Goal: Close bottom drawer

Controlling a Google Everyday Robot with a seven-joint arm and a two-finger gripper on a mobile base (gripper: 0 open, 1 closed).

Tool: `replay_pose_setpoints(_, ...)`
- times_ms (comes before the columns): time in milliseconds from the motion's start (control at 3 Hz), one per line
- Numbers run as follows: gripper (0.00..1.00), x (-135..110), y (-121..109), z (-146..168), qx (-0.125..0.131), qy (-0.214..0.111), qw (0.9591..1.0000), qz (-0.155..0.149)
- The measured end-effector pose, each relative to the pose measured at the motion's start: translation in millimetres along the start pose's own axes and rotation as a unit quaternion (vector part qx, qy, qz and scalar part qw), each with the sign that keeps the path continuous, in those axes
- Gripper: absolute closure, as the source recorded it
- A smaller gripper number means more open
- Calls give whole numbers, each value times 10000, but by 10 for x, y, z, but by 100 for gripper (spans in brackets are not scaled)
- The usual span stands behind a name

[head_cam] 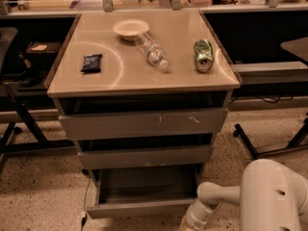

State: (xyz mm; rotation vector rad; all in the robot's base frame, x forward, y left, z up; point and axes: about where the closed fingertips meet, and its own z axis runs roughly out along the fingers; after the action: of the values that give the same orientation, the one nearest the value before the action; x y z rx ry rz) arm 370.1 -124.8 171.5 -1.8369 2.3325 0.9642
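The bottom drawer point(144, 189) stands pulled out at the foot of the cabinet point(144, 124), its floor exposed. The white arm point(269, 196) enters from the lower right, runs left, then bends down at a rounded joint. The gripper point(189, 224) sits at the lower frame edge, just beside the drawer's right front corner. Its grip state cannot be told.

gripper point(191, 221) at lower frame edge, partly cut off | bottom drawer point(139, 209) pulled out, right front corner just left of gripper | bowl point(130, 29), bottle point(151, 52), can point(203, 55), packet point(91, 63) on cabinet top point(144, 78), well above gripper
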Motion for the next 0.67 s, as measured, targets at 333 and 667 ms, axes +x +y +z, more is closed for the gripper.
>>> replay_pose_setpoints(333,85,-6,-94,-52,301,-338,9989,99)
replay_pose_setpoints(667,100,-11,-247,-136,750,-659,9946,275)
